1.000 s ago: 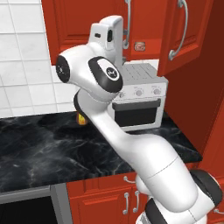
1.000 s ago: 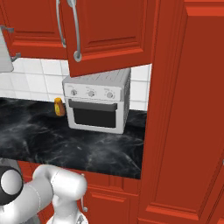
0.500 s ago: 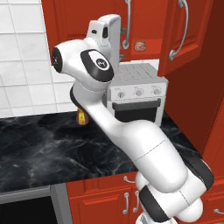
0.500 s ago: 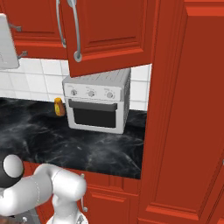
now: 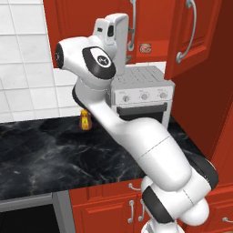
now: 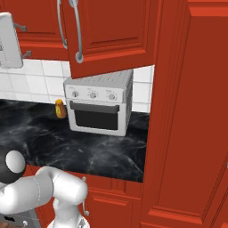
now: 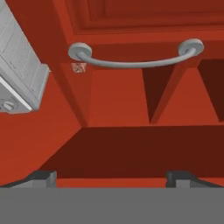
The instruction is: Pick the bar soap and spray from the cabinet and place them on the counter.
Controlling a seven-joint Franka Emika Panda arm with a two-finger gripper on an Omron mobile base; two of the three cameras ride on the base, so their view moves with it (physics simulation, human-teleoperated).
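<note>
The red wall cabinet [image 5: 86,27] hangs above the counter [image 5: 54,154]; its right door [image 5: 193,36] stands ajar. The bar soap [image 5: 145,47] is a small pinkish block lying in the gap between the doors. In the hand view the bar soap [image 7: 78,68] sits just under the left end of a curved silver handle [image 7: 135,62]. My gripper [image 5: 127,44] is raised in front of the left door, a little left of the soap, and open with nothing between its fingers [image 7: 43,177]. It also appears at the left edge of the right base view [image 6: 23,41]. The spray is out of view.
A silver toaster oven [image 5: 142,96] stands on the counter below the cabinet, with a small orange bottle [image 5: 84,120] to its left. The open door's long handle [image 6: 75,31] projects toward me. A tall red panel [image 6: 191,116] closes off the right side. White tiles [image 5: 22,68] back the counter.
The arm's elbow has swung up and to the left, and the hand has risen slightly in front of the cabinet. The jaws stayed open.
</note>
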